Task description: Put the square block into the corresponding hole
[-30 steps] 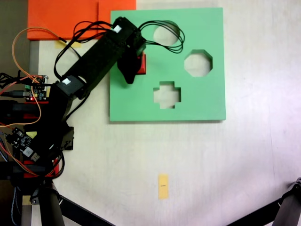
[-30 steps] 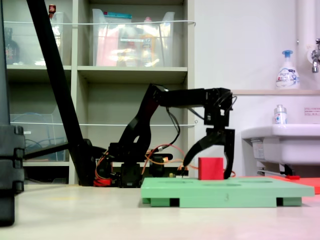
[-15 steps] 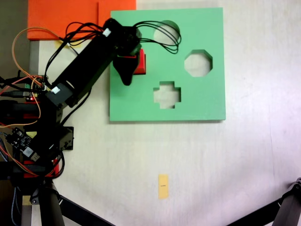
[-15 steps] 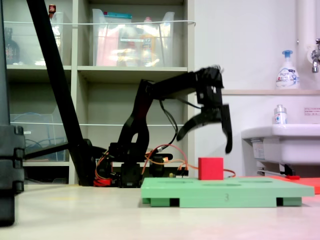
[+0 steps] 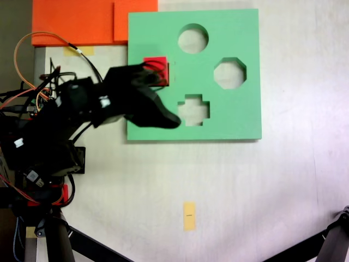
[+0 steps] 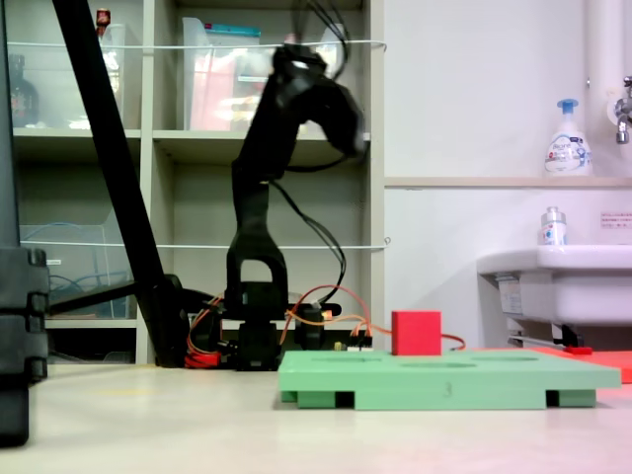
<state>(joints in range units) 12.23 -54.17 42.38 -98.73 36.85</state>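
The red foam square block is sitting in the green foam board, protruding above it from the side. The blurred gripper is hanging high; I cannot tell how its jaws stand.

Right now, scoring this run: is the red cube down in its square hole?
Not fully: the red cube stands proud of the green board.

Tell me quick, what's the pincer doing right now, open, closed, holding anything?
Pincer: raised off the green board, blurred, so open or closed cannot be told. It holds nothing; the red block sits on the board.
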